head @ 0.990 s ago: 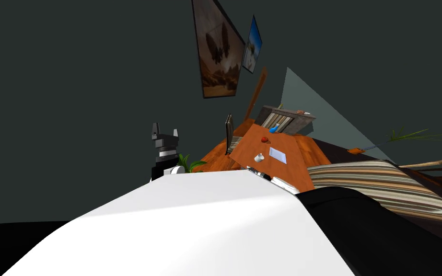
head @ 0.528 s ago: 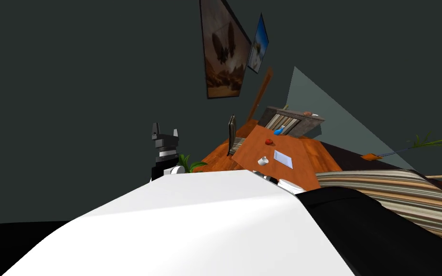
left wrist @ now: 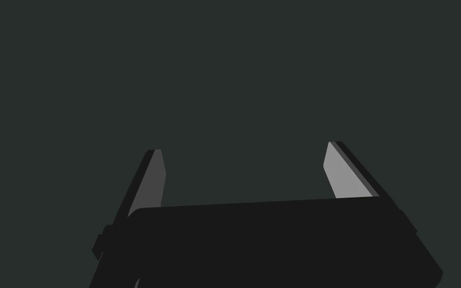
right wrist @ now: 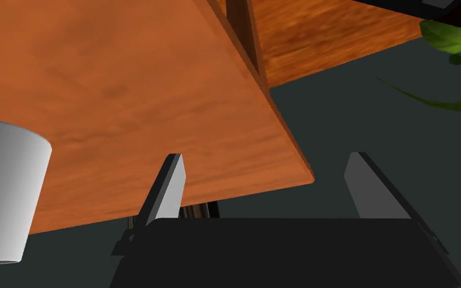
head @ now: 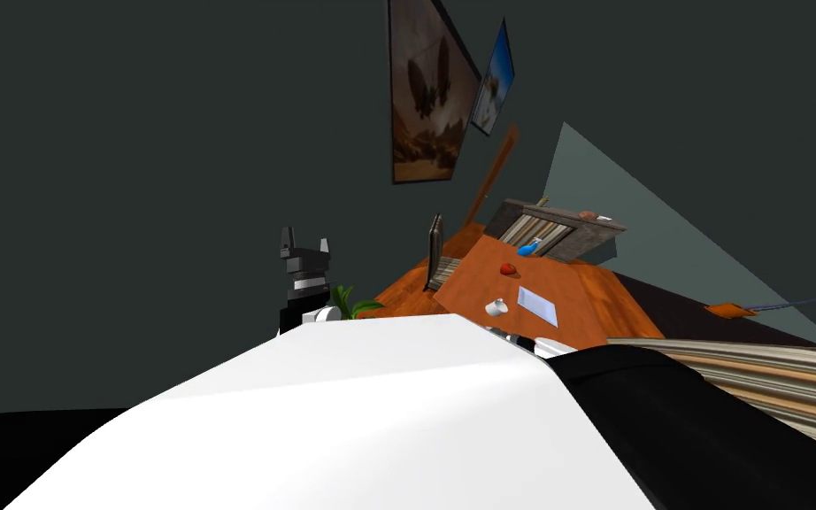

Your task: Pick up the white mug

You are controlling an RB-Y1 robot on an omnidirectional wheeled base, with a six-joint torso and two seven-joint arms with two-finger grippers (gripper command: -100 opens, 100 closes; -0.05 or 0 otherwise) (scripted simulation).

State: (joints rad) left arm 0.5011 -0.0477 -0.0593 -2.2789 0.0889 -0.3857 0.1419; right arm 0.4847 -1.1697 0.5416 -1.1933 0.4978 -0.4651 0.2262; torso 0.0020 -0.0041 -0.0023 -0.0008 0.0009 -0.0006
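Right hand (right wrist: 265,154) open, aimed at table (right wrist: 124,90) corner, white mug (right wrist: 4,190) near; left hand (left wrist: 244,147) upright, open

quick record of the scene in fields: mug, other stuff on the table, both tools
target: white mug, on the wooden table, near its edge
also on table: sheet of paper, red object, blue object
right tool: open, at the table's corner, with the mug off to one side, not between its fingers
left tool: open, held up in front of a dark wall
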